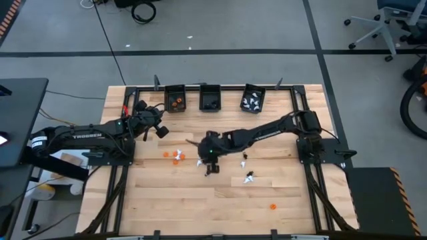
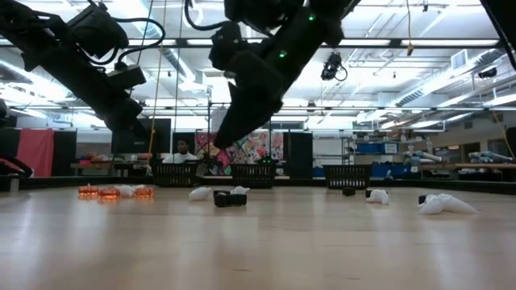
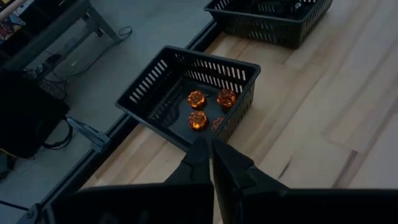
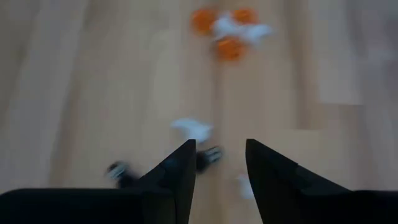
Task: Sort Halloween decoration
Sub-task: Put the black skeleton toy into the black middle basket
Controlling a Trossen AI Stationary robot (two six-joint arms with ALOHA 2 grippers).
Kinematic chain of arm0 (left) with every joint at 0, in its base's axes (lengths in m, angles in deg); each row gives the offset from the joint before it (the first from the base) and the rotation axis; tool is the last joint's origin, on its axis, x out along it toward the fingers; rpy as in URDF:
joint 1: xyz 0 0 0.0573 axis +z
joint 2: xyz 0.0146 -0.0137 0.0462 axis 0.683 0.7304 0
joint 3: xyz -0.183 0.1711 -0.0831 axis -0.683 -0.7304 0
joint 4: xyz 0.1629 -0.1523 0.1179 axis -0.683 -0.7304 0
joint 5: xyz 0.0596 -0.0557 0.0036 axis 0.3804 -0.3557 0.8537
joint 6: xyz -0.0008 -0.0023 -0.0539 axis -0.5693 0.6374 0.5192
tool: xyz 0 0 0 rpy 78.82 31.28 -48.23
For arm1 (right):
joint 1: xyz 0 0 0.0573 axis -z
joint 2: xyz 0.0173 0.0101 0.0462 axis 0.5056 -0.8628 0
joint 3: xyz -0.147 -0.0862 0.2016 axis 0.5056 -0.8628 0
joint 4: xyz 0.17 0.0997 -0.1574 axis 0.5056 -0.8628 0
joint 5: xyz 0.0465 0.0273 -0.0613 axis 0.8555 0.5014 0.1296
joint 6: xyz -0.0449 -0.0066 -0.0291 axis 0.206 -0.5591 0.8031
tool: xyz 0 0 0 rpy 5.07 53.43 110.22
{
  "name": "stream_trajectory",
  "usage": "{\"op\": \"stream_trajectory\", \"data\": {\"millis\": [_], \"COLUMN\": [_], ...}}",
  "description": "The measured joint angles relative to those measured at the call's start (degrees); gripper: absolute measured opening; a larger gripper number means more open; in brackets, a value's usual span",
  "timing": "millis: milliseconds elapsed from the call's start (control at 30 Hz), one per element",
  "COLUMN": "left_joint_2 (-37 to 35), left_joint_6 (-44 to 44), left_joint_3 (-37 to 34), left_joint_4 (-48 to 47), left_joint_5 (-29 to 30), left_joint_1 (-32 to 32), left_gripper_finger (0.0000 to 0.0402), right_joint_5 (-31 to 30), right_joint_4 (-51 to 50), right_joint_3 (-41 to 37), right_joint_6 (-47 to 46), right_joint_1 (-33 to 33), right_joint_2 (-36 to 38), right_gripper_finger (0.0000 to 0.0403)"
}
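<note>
Black bins point(image 1: 209, 97) three, orange trinkets point(image 3: 197, 99) four inside one

A light wooden table point(image 1: 200, 200) stood on a grey floor point(image 1: 220, 27). Three small black bins sat along its far edge: the left bin point(image 1: 175, 97), the middle bin point(image 1: 211, 97) and the right bin point(image 1: 253, 98). An office chair point(image 1: 377, 23) stood well apart, and a black cable point(image 1: 143, 10) lay coiled on the floor.
</note>
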Motion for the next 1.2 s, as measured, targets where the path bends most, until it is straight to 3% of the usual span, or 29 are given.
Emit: {"op": "stream_trajectory", "data": {"millis": [367, 733, 1000, 1200], "left_joint_2": [0.00, 0.00, 0.01, 0.00], "left_joint_6": [0.04, 0.07, 0.15, -0.21], "left_joint_3": [0.00, 0.00, -0.02, -0.04], "left_joint_4": [-0.02, 0.29, -0.01, 0.22], "left_joint_5": [-0.02, -0.02, -0.02, -0.02], "left_joint_1": [0.00, 0.01, -0.05, -0.17], "left_gripper_finger": [0.0000, 0.0000, 0.0000, 0.0000], "right_joint_5": [3.30, 7.11, 9.77, 8.33], "right_joint_4": [-1.04, 15.01, 39.54, 56.33], "right_joint_3": [-2.23, -10.36, -21.09, -27.11], "right_joint_6": [3.72, 2.95, 3.00, 1.45], "right_joint_1": [-4.35, -4.94, -5.23, -5.35], "right_joint_2": [0.06, -0.67, -3.08, -6.41], "right_gripper_finger": [0.0145, 0.0166, 0.0168, 0.0167]}}
